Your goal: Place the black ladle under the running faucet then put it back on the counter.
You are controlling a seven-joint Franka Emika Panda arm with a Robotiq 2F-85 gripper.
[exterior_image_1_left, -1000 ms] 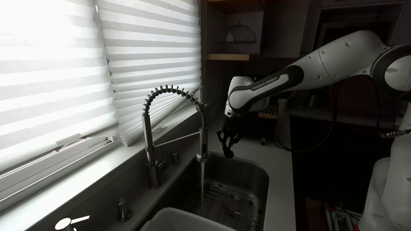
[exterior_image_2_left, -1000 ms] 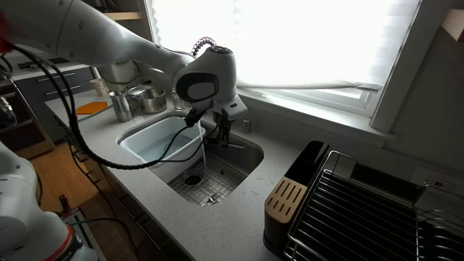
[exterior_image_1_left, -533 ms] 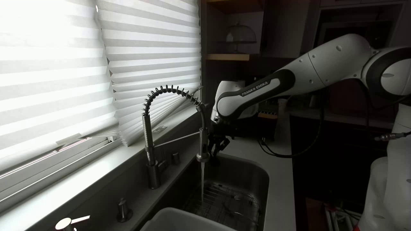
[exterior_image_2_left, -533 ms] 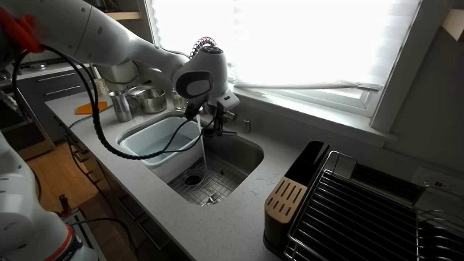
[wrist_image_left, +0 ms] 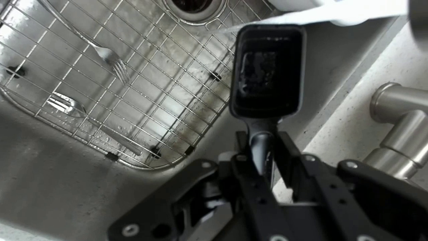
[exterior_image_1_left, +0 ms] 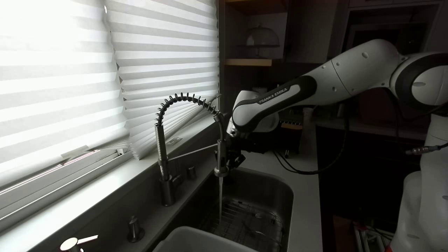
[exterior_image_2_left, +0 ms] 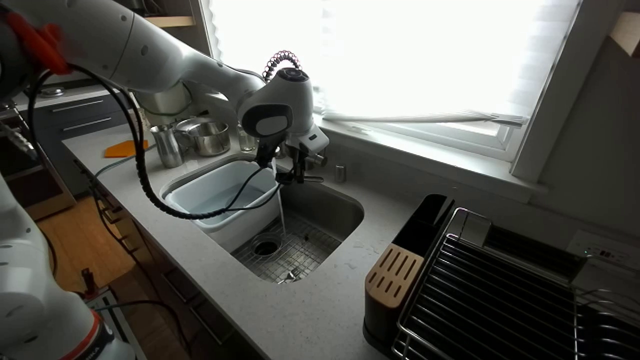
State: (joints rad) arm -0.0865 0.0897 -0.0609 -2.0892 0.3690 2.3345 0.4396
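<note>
The black ladle, with a boxy bowl (wrist_image_left: 269,72), is held by its handle in my gripper (wrist_image_left: 262,144), which is shut on it. The bowl is wet inside and its far edge is close beside the water stream (wrist_image_left: 351,15); I cannot tell whether they touch. In an exterior view the ladle's handle (exterior_image_2_left: 314,179) sticks out past my gripper (exterior_image_2_left: 296,172), above the sink. In an exterior view my gripper (exterior_image_1_left: 234,159) is partly hidden behind the spray head of the running faucet (exterior_image_1_left: 221,157). The pale grey counter (exterior_image_2_left: 300,312) surrounds the sink.
The steel sink (exterior_image_2_left: 345,210) holds a white tub (exterior_image_2_left: 240,230) of water and a wire grid with forks (wrist_image_left: 112,58). A utensil holder (exterior_image_2_left: 395,275) and dish rack (exterior_image_2_left: 490,285) stand on the counter. Metal pots (exterior_image_2_left: 212,140) stand behind the tub. A window (exterior_image_2_left: 425,60) lies behind.
My gripper has carried the ladle toward the faucet and its water stream, passing behind the spray head in an exterior view. In the last half second it moved only slightly.
</note>
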